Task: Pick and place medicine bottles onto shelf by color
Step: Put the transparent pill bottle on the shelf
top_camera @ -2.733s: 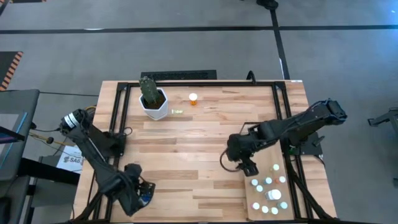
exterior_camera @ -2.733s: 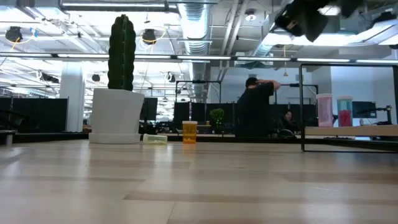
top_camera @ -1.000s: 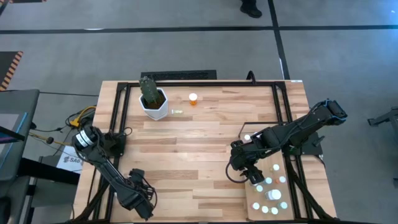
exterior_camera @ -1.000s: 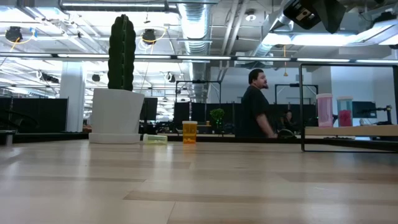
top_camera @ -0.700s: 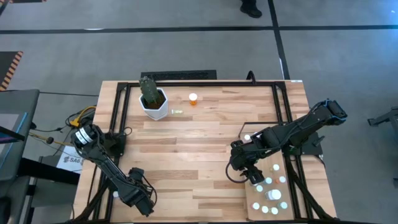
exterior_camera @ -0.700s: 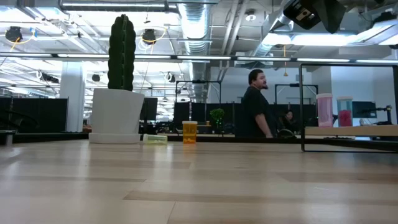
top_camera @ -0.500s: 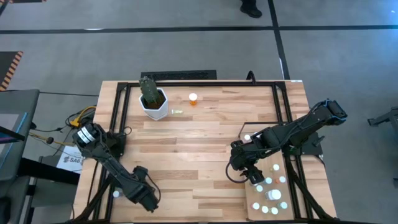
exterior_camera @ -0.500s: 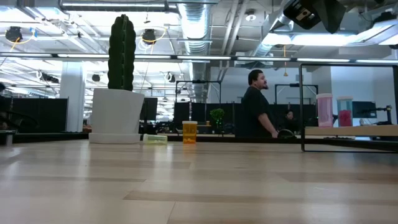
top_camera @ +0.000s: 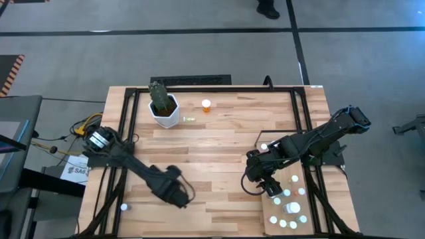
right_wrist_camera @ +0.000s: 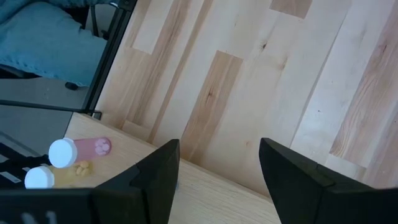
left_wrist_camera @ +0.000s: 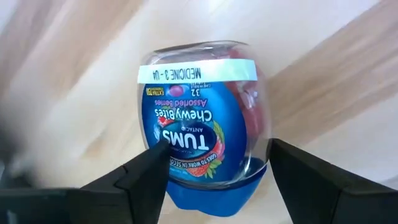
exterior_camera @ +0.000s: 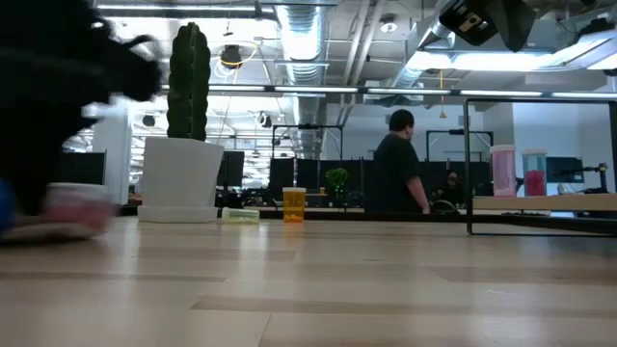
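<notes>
My left gripper (top_camera: pixel 178 196) is over the near left of the table, shut on a clear medicine bottle (left_wrist_camera: pixel 205 124) that has a blue label, a blue cap and pink tablets inside. In the low view it is a blurred pink and blue shape (exterior_camera: pixel 58 207) at the far left. The shelf (top_camera: pixel 300 180) lies at the near right and carries several white-capped bottles. My right gripper (top_camera: pixel 263 180) hangs open beside the shelf's left edge with nothing between its fingers (right_wrist_camera: pixel 168 168). An orange bottle (top_camera: pixel 206 105) and a yellow-green vial (top_camera: pixel 189 119) rest on the far side of the table. My left gripper pinches the bottle's rounded body (left_wrist_camera: pixel 166 149) between its two fingers, on opposite sides, close to the blue cap end (left_wrist_camera: pixel 211 196). The fingers point steeply down. The bottle lies about level across the fingers, with neither end toward the table. The bottle is low over the tabletop.
A white pot with a cactus (top_camera: pixel 164 106) stands at the far left, near the orange bottle. A small pale cap (top_camera: pixel 123 207) shows at the near left edge. A black frame (top_camera: pixel 126 99) runs around the table. A person (exterior_camera: pixel 397 164) stands in the room behind.
My left gripper has swept toward the table's right edge and a little toward the far edge. It carried the blue-capped bottle along and rolled about its own axis. It has come into the low view at the left as a blur.
</notes>
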`<state>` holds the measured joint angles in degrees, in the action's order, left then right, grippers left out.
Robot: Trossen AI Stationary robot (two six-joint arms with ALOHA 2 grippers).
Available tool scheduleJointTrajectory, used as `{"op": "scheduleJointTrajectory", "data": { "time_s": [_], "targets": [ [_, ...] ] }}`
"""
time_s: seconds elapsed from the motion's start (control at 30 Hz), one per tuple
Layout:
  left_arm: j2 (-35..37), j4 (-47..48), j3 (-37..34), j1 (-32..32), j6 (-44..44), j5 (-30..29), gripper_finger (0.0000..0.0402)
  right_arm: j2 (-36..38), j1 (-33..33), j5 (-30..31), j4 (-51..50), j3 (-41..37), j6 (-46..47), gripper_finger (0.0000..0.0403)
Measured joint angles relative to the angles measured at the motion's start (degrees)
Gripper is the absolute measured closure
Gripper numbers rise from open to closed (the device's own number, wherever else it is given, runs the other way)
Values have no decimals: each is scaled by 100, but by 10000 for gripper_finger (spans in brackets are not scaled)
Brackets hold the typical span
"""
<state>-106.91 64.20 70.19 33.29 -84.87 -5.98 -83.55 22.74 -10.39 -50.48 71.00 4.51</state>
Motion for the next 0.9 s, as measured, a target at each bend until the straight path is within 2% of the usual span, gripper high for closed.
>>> {"op": "scheduleJointTrajectory", "data": {
  "time_s": [0.23, 0.53, 0.67, 0.8, 0.9],
  "targets": [
    [-33, -295, 495, -402, 1097, -433, 153, 0, 0, 0, -32, 0, 1, 159],
    [-18, -211, 958, -621, 1891, -627, 153, 0, 0, 0, -197, 2, 194, 159],
    [-14, 136, 962, -632, 1921, -449, 153, 0, 0, -2, -192, 2, 289, 159],
    [-11, 730, 962, -514, 1458, -382, 153, 0, 0, -2, -190, 2, 306, 159],
    [-7, 536, 917, -318, 1253, -274, 153, 0, 0, -2, -195, 2, 315, 159]
  ]
}}
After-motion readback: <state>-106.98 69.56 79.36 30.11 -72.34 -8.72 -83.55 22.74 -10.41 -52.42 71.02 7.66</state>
